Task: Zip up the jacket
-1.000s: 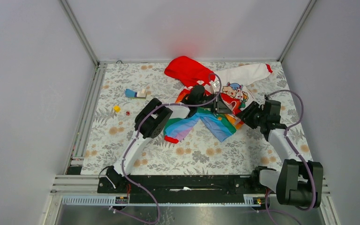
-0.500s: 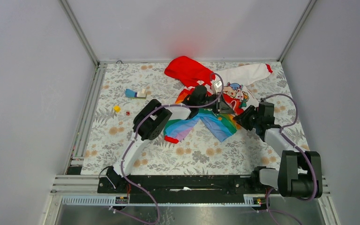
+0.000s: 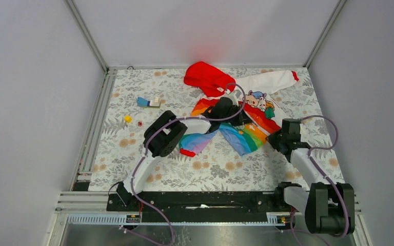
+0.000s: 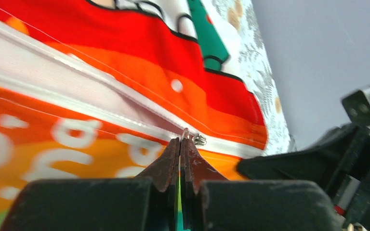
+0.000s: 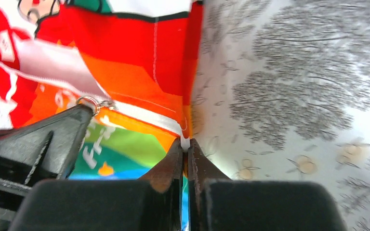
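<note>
pinching the zipper pull (image 4: 192, 137) with the left gripper (image 4: 179, 144), squeezed tight; clamping the bottom hem of the jacket (image 5: 139, 53) with the right gripper (image 5: 185, 144)

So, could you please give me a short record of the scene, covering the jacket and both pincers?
jacket: lying on the flowered table, red hood toward the far wall
zipper pull: low on the front, near the bottom hem
left pincer: shut on the zipper pull
right pincer: shut on the jacket's bottom edge, at the zipper's end
small blocks: left of the jacket, apart from it
</note>
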You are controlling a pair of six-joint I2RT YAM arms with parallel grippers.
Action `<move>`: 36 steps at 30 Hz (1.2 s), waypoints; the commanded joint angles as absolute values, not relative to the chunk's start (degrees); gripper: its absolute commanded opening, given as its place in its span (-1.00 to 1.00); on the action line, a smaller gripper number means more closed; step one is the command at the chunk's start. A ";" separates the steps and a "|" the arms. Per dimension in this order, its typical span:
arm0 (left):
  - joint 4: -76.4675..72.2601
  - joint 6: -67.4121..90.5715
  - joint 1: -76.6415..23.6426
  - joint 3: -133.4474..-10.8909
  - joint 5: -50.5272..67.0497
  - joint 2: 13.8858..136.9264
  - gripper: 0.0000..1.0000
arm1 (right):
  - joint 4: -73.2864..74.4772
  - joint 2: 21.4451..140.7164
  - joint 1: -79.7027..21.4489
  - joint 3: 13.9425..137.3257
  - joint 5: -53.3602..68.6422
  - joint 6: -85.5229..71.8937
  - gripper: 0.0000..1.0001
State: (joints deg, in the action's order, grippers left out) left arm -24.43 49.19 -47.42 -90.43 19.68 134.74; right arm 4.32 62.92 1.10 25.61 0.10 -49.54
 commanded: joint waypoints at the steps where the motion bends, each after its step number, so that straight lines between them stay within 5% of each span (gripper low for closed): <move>1: -21.47 43.96 -46.32 -92.52 7.43 131.61 -1.00 | 15.27 59.09 1.17 24.74 -14.60 -55.10 -1.00; 15: -9.85 34.38 -35.44 -101.77 -2.94 131.60 -1.00 | 15.66 57.95 1.14 24.98 -18.93 -53.05 -1.00; 26: -8.22 33.70 -32.06 -108.49 1.75 136.03 -1.00 | 16.52 61.50 1.62 27.30 -23.58 -48.15 -1.00; 27: -7.31 33.70 -32.08 -108.99 3.16 135.93 -1.00 | 17.05 61.78 1.77 28.02 -24.39 -46.83 -0.84; 28: -5.66 33.73 -32.08 -109.87 4.30 135.71 -0.92 | 17.69 62.00 1.83 28.97 -25.34 -45.33 -0.59; 31: -2.24 33.43 -32.11 -109.08 6.46 132.57 0.19 | 19.57 61.84 1.86 32.04 -25.11 -40.19 0.28; 32: -2.39 33.50 -32.16 -106.86 6.56 130.39 0.78 | 20.51 61.49 1.85 33.18 -23.84 -38.65 0.49; 33: -2.85 33.54 -32.24 -104.30 6.35 127.67 0.95 | 21.69 61.18 1.89 34.76 -22.19 -37.19 0.60; 36: -1.00 33.75 -32.34 -98.04 6.25 119.46 0.98 | 27.66 60.10 1.69 39.77 -17.65 -33.04 0.77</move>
